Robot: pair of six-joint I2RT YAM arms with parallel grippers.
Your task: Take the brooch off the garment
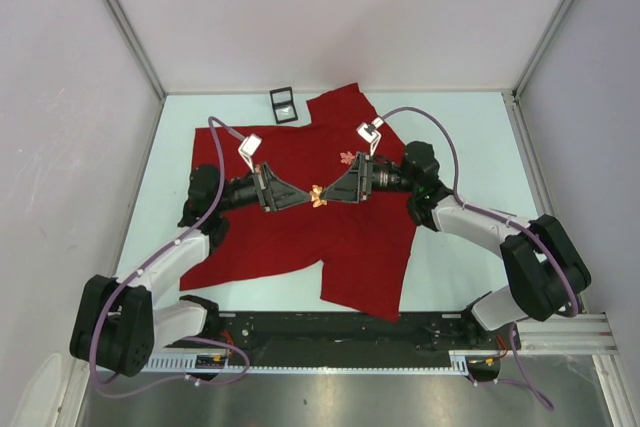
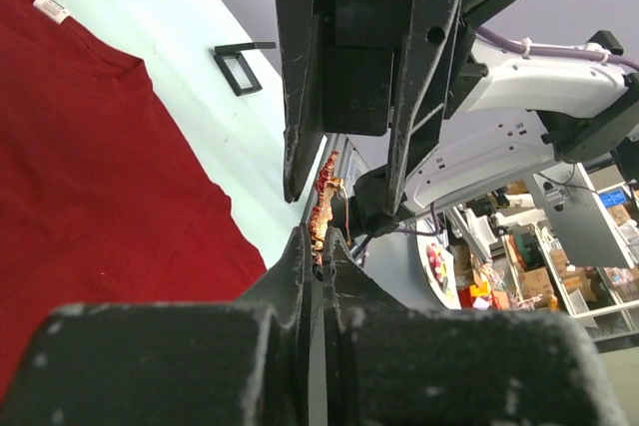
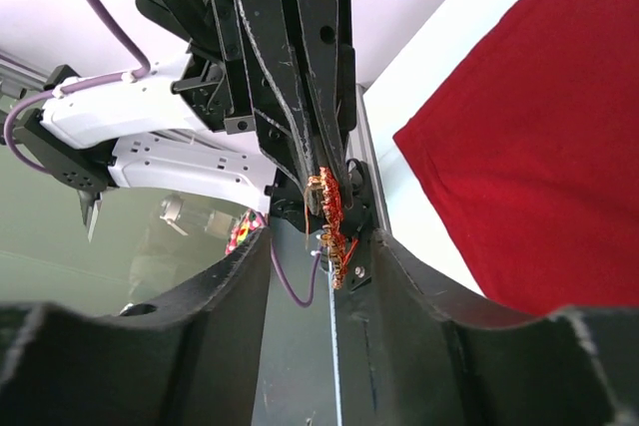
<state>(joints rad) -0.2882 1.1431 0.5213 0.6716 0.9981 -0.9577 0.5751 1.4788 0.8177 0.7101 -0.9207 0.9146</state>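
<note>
The red T-shirt (image 1: pixel 300 242) lies spread on the table; it also shows in the left wrist view (image 2: pixel 80 167) with its white tag (image 2: pixel 52 9), and in the right wrist view (image 3: pixel 539 147). A small gold-and-orange brooch (image 1: pixel 318 195) hangs in the air over the shirt's middle, between both grippers. My left gripper (image 1: pixel 304 197) is shut on the brooch (image 2: pixel 324 197), pinching its lower end at the fingertips (image 2: pixel 319 246). My right gripper (image 1: pixel 334 192) faces it, open, with its jaws on either side of the brooch (image 3: pixel 327 205) without touching it (image 3: pixel 324 246).
A small black frame (image 1: pixel 283 104) stands at the back of the table beside the shirt's top edge. A small pinkish-red item (image 1: pixel 347 158) lies on the shirt just behind the grippers. Grey walls close in the table on three sides.
</note>
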